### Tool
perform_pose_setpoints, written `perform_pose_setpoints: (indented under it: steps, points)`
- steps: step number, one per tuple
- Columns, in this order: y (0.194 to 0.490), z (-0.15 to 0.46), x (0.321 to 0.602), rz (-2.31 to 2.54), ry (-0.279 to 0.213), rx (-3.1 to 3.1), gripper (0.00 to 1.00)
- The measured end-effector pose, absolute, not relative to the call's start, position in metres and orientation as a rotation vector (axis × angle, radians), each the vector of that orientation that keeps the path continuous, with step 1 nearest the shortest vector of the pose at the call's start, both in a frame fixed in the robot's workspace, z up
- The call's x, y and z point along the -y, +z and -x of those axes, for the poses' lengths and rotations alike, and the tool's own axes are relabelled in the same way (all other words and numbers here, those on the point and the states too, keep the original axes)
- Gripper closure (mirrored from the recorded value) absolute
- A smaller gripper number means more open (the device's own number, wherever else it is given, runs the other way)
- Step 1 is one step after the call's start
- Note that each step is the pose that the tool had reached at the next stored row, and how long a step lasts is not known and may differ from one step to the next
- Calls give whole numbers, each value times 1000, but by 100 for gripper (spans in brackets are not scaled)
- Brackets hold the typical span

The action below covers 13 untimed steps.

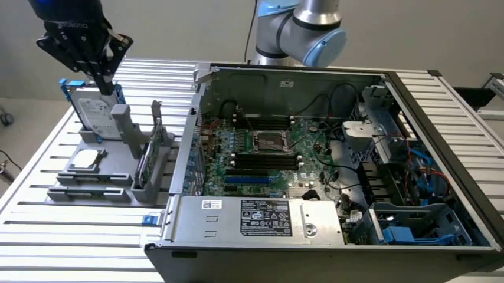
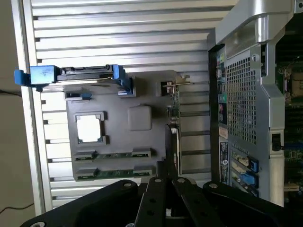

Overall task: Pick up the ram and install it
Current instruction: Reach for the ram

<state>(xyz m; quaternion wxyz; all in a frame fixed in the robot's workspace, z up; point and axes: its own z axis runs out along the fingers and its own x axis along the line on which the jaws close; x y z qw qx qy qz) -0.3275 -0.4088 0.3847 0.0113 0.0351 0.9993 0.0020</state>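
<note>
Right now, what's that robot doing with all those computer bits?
A robot arm's hand hangs shut above a grey tray of computer parts, which sits beside an open computer case. Nothing seems to be in the hand. Two green ram sticks lie in the tray's slots, near a square silver chip. So the ram has not been picked up yet.

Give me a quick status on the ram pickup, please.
Gripper jaws shut, empty, above the parts holder. Ram sticks both seated in holder, untouched. Upright hard drive close beneath.
</note>
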Motion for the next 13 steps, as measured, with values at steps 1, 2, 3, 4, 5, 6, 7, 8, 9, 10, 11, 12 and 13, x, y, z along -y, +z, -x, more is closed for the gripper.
perform_pose_setpoints:
  steps: [1,2,3,4,5,6,7,8,9,10,11,12,13]
  points:
    - [384,331,409,-110,4,-3117,89]
    - [384,334,409,-109,2,-3117,89]
    - [384,337,410,-110,0,-3117,89]
    - [383,340,410,-109,-2,-3117,89]
    - [383,342,411,-110,-3,-3117,89]
    - [382,344,411,-110,-4,-3117,89]
    - [382,345,412,-110,-5,-3118,89]
    - [381,346,413,-109,-6,-3119,89]
    - [381,347,414,-109,-6,-3121,89]
    - [380,347,415,-109,-6,-3123,89]
    - [380,347,417,-109,-6,-3125,89]
    - [379,348,419,-109,-6,-3127,89]
    - [378,348,420,-109,-6,-3130,89]
